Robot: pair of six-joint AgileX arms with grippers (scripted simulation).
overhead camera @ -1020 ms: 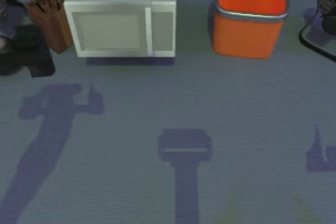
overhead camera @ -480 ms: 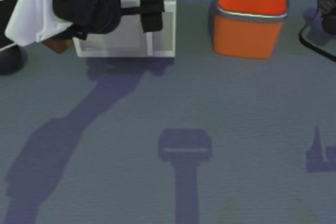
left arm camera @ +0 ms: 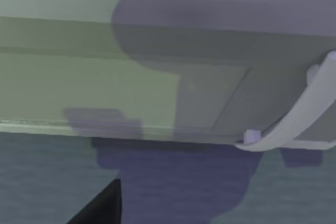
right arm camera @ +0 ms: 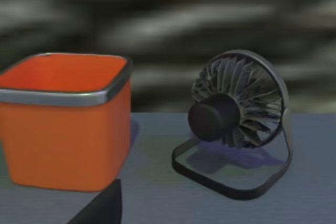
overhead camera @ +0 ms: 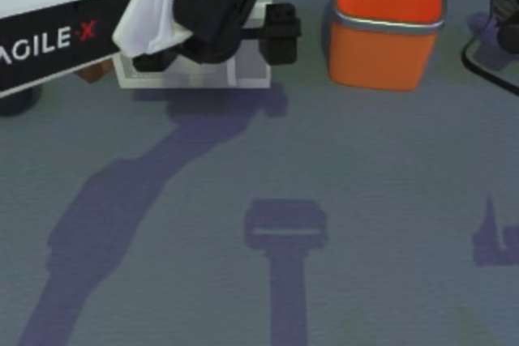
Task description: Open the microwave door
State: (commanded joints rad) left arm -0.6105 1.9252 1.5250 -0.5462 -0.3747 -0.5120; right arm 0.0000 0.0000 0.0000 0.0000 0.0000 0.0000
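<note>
The microwave (overhead camera: 253,77) stands at the back left of the table, mostly hidden under my left arm. Only the lower strip of its door (overhead camera: 182,77) shows from above, lying flush with the front. My left gripper (overhead camera: 282,32) hovers above the microwave's front right corner, open and holding nothing. The left wrist view shows the door window (left arm camera: 79,87), the white handle bar (left arm camera: 294,127) and one dark fingertip (left arm camera: 107,207) off to one side of them. My right arm is outside the top view. Its wrist view shows one fingertip (right arm camera: 107,205) with nothing against it.
An orange bin (overhead camera: 385,26) (right arm camera: 63,124) stands to the right of the microwave. A black desk fan (overhead camera: 499,34) (right arm camera: 236,114) is at the far right edge. A brown pen holder (overhead camera: 93,70) peeks out under my left arm.
My left arm has swung in from the left and travelled right across the microwave's front, its gripper now past the right edge. The door stays closed.
</note>
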